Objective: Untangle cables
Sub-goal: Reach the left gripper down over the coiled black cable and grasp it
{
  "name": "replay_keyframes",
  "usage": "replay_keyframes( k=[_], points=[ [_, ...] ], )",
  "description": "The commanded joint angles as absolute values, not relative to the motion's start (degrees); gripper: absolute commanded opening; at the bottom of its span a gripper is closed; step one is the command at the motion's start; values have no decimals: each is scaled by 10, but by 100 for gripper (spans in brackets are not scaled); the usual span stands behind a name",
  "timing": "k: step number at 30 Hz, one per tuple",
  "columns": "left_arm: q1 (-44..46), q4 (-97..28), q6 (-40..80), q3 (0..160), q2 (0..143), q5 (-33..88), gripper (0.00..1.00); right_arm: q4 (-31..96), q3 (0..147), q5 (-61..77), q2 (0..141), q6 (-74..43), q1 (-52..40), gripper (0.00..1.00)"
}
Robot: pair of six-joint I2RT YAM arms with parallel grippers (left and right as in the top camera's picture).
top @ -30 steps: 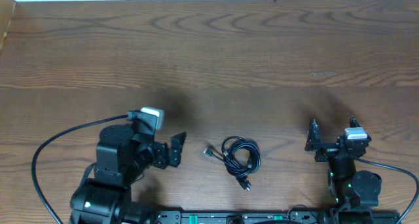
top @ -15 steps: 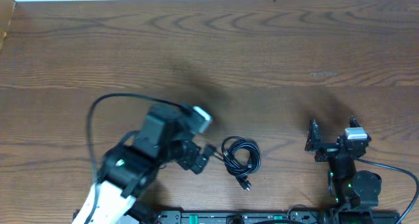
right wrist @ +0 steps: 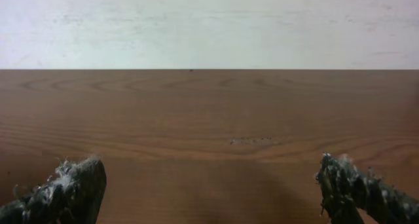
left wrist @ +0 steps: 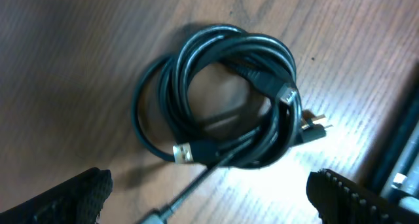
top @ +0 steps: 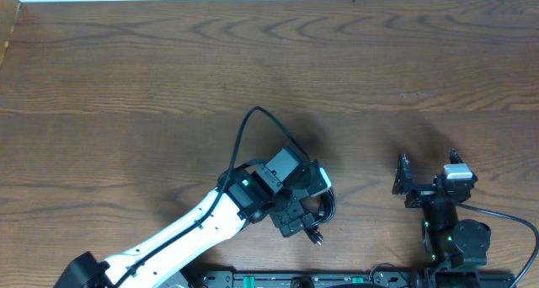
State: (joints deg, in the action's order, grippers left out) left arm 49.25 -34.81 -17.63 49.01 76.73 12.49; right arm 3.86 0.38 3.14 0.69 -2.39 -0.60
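Hovering wide open, the left gripper point(left wrist: 211, 201) has the thin black plug-ended cables point(left wrist: 222, 99) just beneath its jaws, lying as one tangled coil on the brown wooden table point(left wrist: 65, 40), nothing separated yet; the right gripper point(right wrist: 209, 191), also wide, sits well apart.

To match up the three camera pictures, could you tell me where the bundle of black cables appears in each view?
Overhead: bottom centre; the cable bundle is mostly hidden under the left gripper.
Left wrist: the cable bundle lies coiled in the centre of the frame, with plug ends showing.
Right wrist: not in it.
Shared landmark: the wooden table, seen in all three views.
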Motion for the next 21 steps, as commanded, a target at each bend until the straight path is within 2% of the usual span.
replay_keyframes(
  k=[1, 11, 21],
  points=[
    [496, -326, -209, 508, 783, 108, 99, 41, 3, 29, 4, -29, -10, 99],
    [496, -227, -244, 508, 843, 109, 99, 41, 3, 29, 4, -29, -10, 99],
    [496, -221, -244, 508, 857, 109, 99, 41, 3, 29, 4, -29, -10, 99]
  ],
)
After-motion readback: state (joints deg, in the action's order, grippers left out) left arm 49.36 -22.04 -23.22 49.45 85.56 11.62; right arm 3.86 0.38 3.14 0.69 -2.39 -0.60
